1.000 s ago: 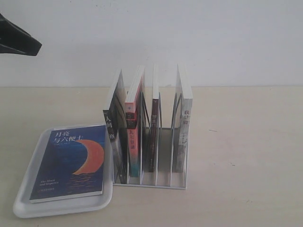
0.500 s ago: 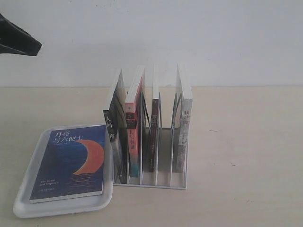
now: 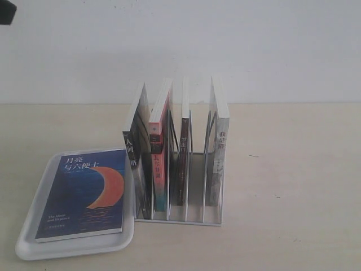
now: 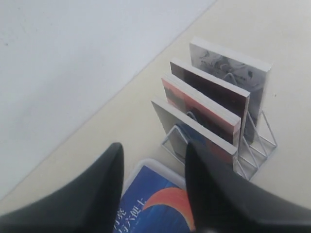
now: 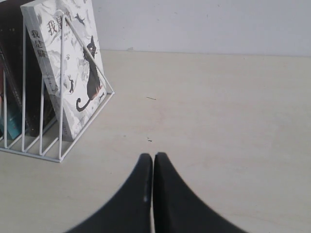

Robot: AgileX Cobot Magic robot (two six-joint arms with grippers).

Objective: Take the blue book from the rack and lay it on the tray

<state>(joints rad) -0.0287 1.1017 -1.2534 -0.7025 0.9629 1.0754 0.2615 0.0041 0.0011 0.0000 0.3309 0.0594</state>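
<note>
**Lying flat on the tray (image 3: 73, 247), blue book (image 3: 84, 192) signals a job all but finished**

The blue book rests cover up inside the white tray, orange moon showing. It sits just beside the rack (image 3: 192, 219), where four other books stand upright in the wire slots. The left gripper (image 4: 154, 148) hangs high above the tray with its jaws wide apart and nothing between them; the exterior view catches only a dark scrap of it at the top left corner. The right gripper (image 5: 153, 155) hovers over bare table (image 3: 293, 169) near the rack's end, where a white-covered book (image 5: 73, 73) leans. Its fingers are pressed together on nothing.

On this evidence the placing step looks complete, with only the retreat to come. That asks little: the left arm should lift clear without brushing the tray's rim or the rack's wires, and the right arm need not move.
</note>
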